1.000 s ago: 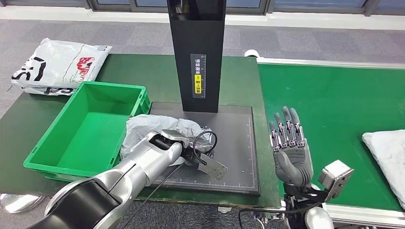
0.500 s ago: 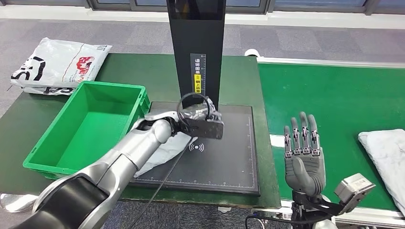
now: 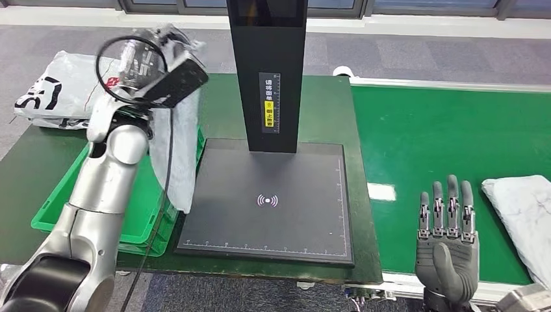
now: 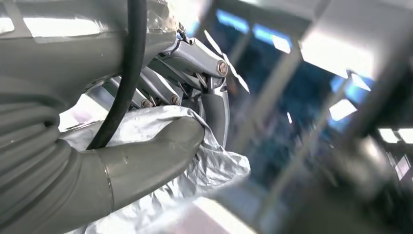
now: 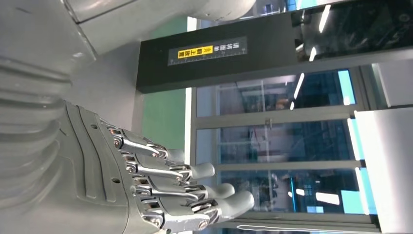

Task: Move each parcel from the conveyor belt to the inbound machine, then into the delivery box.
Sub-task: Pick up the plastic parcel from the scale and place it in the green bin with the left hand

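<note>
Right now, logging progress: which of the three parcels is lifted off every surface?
The grey parcel held by the left hand, hanging above the green box.

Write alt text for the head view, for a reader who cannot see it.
The robot's left hand holds a grey plastic parcel raised above a green crate, beside a black scanner plate with a tall black post. Its right hand hangs open over the green conveyor belt, where a white parcel waits; another bag lies on the table's far left corner.

Parcel-sorting workstation: green conveyor belt (image 3: 455,136), black scanner platform (image 3: 273,201), green crate (image 3: 140,214), glazed hall.
</note>
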You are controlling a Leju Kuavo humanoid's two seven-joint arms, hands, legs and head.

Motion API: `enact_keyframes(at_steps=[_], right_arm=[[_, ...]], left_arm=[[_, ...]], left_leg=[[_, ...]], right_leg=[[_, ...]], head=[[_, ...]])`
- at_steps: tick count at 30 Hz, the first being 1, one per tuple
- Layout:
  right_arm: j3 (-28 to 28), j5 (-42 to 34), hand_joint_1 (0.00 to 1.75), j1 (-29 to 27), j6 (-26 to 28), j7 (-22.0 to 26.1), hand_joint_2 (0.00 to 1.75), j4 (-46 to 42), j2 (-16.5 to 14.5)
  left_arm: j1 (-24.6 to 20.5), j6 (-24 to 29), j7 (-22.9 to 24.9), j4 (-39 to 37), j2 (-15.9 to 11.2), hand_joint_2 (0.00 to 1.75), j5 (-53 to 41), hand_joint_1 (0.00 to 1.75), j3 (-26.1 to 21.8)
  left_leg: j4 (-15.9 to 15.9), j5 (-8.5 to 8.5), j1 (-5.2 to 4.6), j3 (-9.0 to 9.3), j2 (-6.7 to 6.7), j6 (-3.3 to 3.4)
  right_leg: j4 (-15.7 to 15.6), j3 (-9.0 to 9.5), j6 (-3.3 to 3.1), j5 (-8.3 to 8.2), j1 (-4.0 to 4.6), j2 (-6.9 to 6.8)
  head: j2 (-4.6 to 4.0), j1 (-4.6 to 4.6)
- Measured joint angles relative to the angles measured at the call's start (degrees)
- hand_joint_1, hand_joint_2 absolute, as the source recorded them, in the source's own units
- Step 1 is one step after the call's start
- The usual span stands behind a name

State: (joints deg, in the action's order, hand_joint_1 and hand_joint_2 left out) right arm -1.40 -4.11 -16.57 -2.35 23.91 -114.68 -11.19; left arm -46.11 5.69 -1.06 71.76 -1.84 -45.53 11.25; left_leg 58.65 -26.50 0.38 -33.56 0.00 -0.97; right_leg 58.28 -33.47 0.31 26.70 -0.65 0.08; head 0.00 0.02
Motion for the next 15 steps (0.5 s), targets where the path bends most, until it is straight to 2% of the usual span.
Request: enact_keyframes(at_steps=[8,11,13,15], right_arm=[[0.1,0.4,0.00,-0.5,-0.1,-0.3,1.75,-1.1,-0.7],[0.1,0.6,0.00,-0.5,-0.3,-0.5,1.75,-1.1,-0.9],[0.1,0.8,0.00,-0.5,-0.5,-0.9,0.87,-1.1,-1.0],[0.1,0.9,0.00,-0.4,-0.8,-1.4,0.00,-1.1,-1.0]], left_arm=[[0.3,0.4,0.5,4.5,-0.7,1.75,-1.5,1.75,-3.4],[0.3,5.6,4.1,5.0,-1.2,1.75,-8.3,1.75,-4.1],[0.0,9.7,8.1,5.0,-2.3,1.75,-15.9,1.75,-5.1],[-0.7,11.3,10.8,4.6,-3.8,1.75,-22.4,1.75,-6.7]], left_leg=[[0.0,0.03,-0.01,0.00,-0.02,0.00],[0.0,0.04,-0.01,-0.01,-0.01,-0.02],[0.0,0.04,-0.01,0.00,0.06,-0.04],[0.0,0.05,0.00,0.00,0.12,-0.08]], right_leg=[[0.0,0.03,0.00,-0.01,-0.01,-0.04],[0.0,0.03,-0.01,-0.02,0.00,-0.04],[0.0,0.00,-0.04,-0.04,0.02,0.03],[0.0,-0.05,-0.08,-0.05,0.08,0.10]], head=[[0.00,0.00],[0.00,0.00],[0.00,0.00],[0.00,0.00]])
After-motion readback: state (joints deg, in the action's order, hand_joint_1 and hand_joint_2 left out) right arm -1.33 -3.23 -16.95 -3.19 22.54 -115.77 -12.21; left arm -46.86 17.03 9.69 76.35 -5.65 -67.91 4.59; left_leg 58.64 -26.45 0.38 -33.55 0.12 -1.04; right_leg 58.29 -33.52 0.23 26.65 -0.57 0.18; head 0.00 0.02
